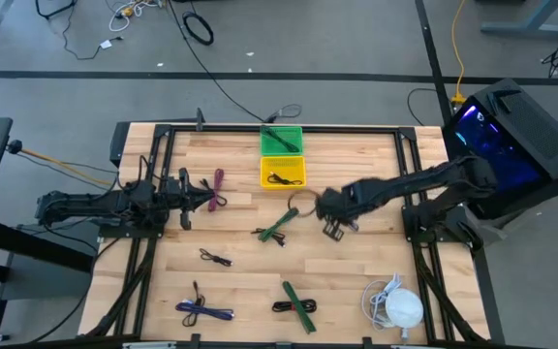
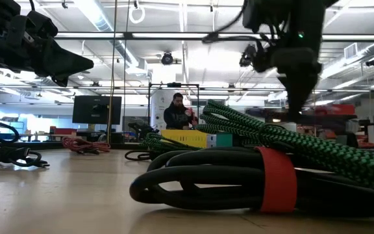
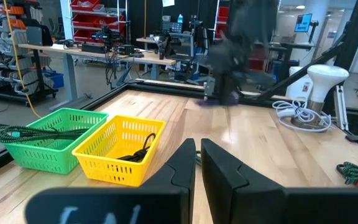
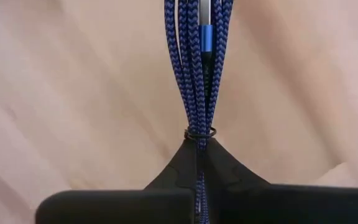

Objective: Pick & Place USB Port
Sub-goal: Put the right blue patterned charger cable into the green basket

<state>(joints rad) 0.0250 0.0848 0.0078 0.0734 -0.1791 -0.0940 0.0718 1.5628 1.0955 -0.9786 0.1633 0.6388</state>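
Observation:
My right gripper (image 1: 335,229) is over the middle of the table, right of a green cable bundle (image 1: 279,228), and is shut on a blue braided USB cable bundle (image 4: 197,62). A yellow basket (image 1: 283,173) holding a black cable and a green basket (image 1: 281,141) holding a green cable stand side by side at the far edge. My left gripper (image 1: 204,199) is shut, held above the table's left part beside a maroon cable (image 1: 218,189). In the left wrist view its fingers (image 3: 219,171) point across the table, with the baskets (image 3: 120,152) off to their left. My right gripper pinches the blue cable bundle between its two fingers, right at a thin black tie ring (image 4: 199,132). The fingers come from above, lying along the strands. The bundle runs straight out past the fingertips; whether its far end rests on the table I cannot tell.
Loose cable bundles lie about: a black one (image 1: 215,257), a blue one (image 1: 204,312), a green and black pair (image 1: 296,305) near the front edge, and a white lamp with its cord (image 1: 395,305) at the near right corner. A person stands in the room beyond the table (image 2: 176,110).

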